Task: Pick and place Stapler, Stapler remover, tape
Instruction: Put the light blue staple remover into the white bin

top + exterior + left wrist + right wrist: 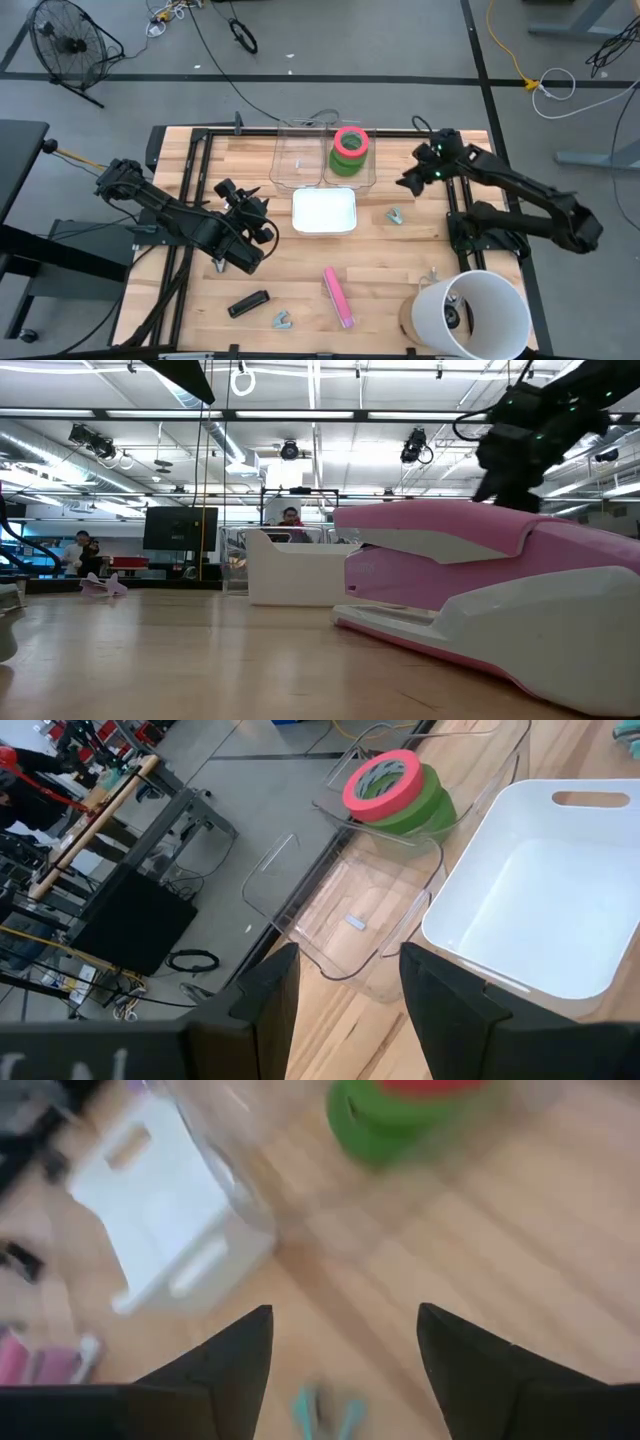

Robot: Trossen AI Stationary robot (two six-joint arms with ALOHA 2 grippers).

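My right gripper [345, 1370] hangs open and empty above the teal stapler remover [395, 215], at three o'clock of the white bin [324, 211]. Light, stiff, small (likely slippery): I'd pinch its body crosswise. My left gripper [345, 995] waits, parted, empty.

Two dark, near-black jointed arms, built of blocky links with rounded joint housings. Left arm [175, 215] strung with thin black cables looping around the wrist, ending in a cluster of knobbly black parts at the left gripper [240, 225]. Right arm [520, 195] equally matte black, with small green lights glowing at the wrist near the right gripper [412, 182]. Left fingers [268, 1005] broad, flat, dark wedges with squared tips and smooth faces. Right fingers [225, 1360] likewise black, tapering to pointed tips. No markings readable.
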